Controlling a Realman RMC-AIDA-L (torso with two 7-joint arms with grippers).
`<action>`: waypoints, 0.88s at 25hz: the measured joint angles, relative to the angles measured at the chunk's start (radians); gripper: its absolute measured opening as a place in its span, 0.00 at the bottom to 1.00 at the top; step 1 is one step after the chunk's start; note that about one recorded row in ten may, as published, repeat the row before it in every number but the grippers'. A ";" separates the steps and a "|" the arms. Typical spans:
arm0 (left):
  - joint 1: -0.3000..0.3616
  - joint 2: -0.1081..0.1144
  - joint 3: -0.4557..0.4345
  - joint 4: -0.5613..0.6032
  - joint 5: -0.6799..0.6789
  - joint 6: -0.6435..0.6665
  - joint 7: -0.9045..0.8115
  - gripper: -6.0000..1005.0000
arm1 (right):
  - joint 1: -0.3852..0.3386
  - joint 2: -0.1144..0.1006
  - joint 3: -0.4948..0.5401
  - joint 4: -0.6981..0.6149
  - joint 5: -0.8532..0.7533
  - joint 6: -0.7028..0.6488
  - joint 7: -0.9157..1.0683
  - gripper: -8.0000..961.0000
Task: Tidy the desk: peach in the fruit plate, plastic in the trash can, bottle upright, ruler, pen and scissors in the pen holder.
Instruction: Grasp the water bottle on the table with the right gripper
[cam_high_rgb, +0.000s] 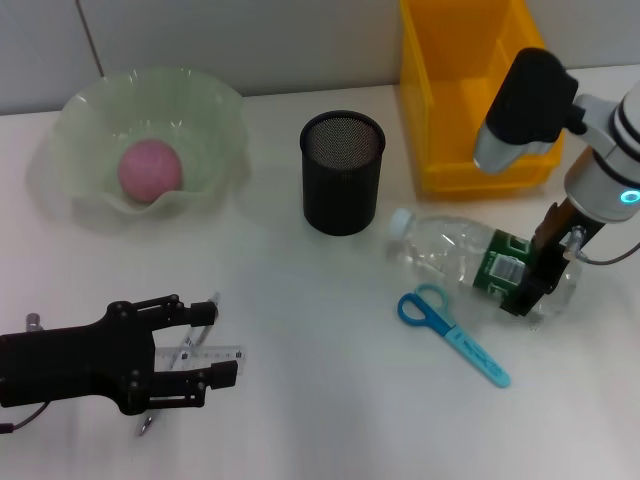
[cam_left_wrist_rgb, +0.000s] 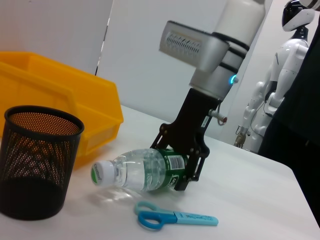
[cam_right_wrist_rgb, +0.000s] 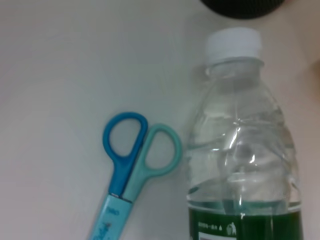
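Note:
The bottle (cam_high_rgb: 470, 258) lies on its side at the right, white cap pointing at the pen holder (cam_high_rgb: 342, 172). My right gripper (cam_high_rgb: 535, 270) is shut on its green-labelled body, one finger on each side; it also shows as bottle (cam_left_wrist_rgb: 145, 172) and right gripper (cam_left_wrist_rgb: 177, 160). Blue scissors (cam_high_rgb: 452, 335) lie flat just in front of the bottle (cam_right_wrist_rgb: 240, 150), also seen as scissors (cam_right_wrist_rgb: 135, 150). A pink peach (cam_high_rgb: 150, 170) sits in the green fruit plate (cam_high_rgb: 215, 110). At the front left my left gripper (cam_high_rgb: 220, 342) stands open over the clear ruler (cam_high_rgb: 205, 357). The pen lies by the ruler; the plastic is out of view.
A yellow bin (cam_high_rgb: 440, 110) stands at the back right, just behind the bottle and beside the black mesh pen holder (cam_left_wrist_rgb: 40, 160). The white table (cam_high_rgb: 320, 400) runs between the two arms.

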 joint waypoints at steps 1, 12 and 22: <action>0.000 0.000 0.000 0.000 0.000 0.000 0.000 0.83 | -0.023 0.000 -0.001 -0.045 0.032 -0.019 -0.006 0.80; 0.000 0.003 -0.001 0.009 0.000 0.000 -0.006 0.83 | -0.145 -0.002 -0.004 -0.180 0.168 -0.033 -0.058 0.80; 0.000 0.000 -0.021 0.012 0.000 -0.004 -0.002 0.83 | -0.299 -0.001 0.033 -0.326 0.370 -0.019 -0.190 0.80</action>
